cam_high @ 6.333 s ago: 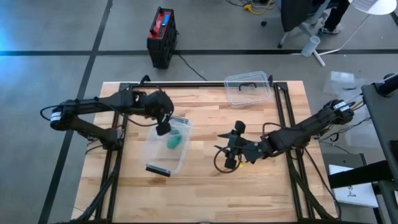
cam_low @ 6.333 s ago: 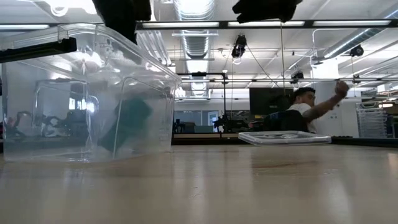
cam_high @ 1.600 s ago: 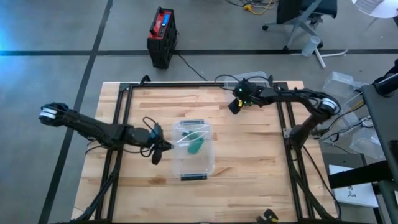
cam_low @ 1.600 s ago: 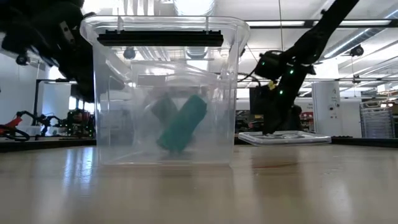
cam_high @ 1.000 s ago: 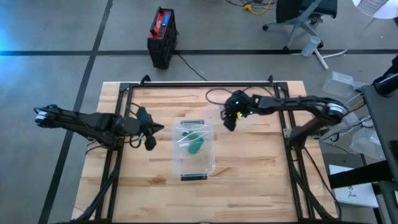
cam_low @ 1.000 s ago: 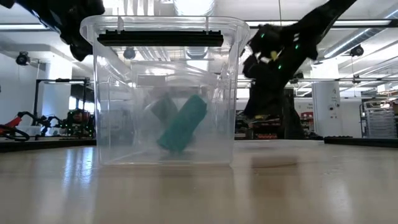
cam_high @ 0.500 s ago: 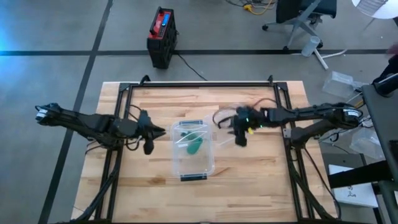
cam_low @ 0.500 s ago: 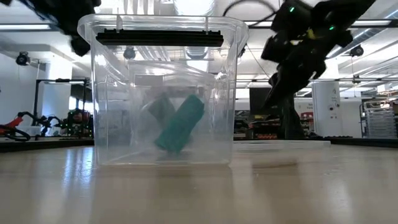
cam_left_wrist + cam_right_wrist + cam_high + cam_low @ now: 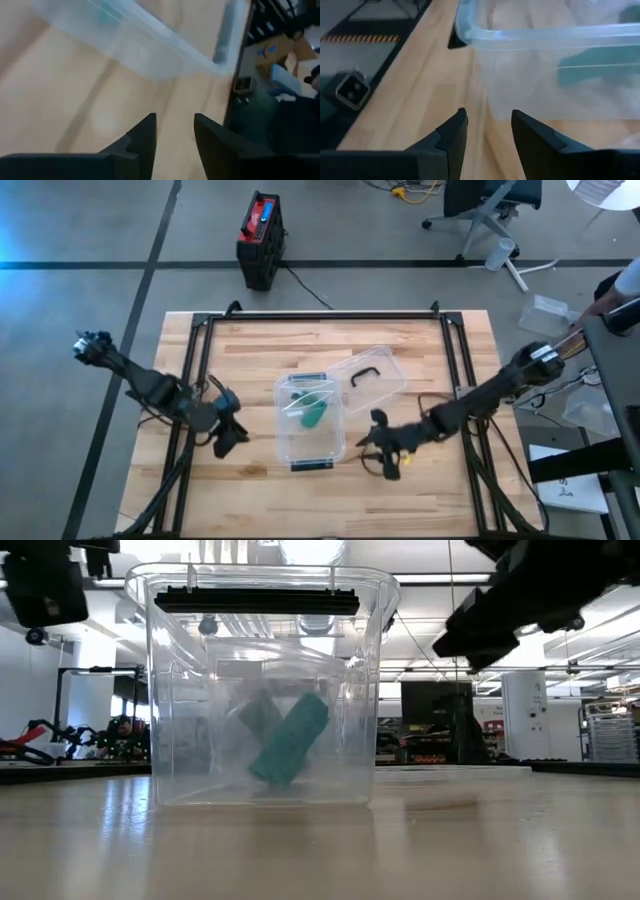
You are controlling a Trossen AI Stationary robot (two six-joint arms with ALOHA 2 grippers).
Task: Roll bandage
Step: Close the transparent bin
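Note:
A clear plastic bin (image 9: 311, 423) stands at the table's middle. The green bandage roll (image 9: 314, 417) lies inside it, leaning tilted on the bin floor (image 9: 291, 738). The bin's clear lid (image 9: 368, 377) lies flat on the table by the bin's far right corner. My left gripper (image 9: 228, 438) hovers open to the left of the bin, nothing between its fingers (image 9: 175, 117). My right gripper (image 9: 385, 452) hovers open off the bin's near right corner, facing the bin wall (image 9: 545, 65) with its fingers empty (image 9: 489, 112).
A black metal frame (image 9: 320, 315) runs along the table's far edge and down both sides. Bare wood (image 9: 420, 500) lies in front of the bin. A red and black box (image 9: 260, 238) sits on the floor beyond the table.
My right gripper has swept from the far side past the bin's right side toward the near edge. The lid, in the air a second ago, now lies flat beside the bin. My left gripper has drawn back toward the near left and turned.

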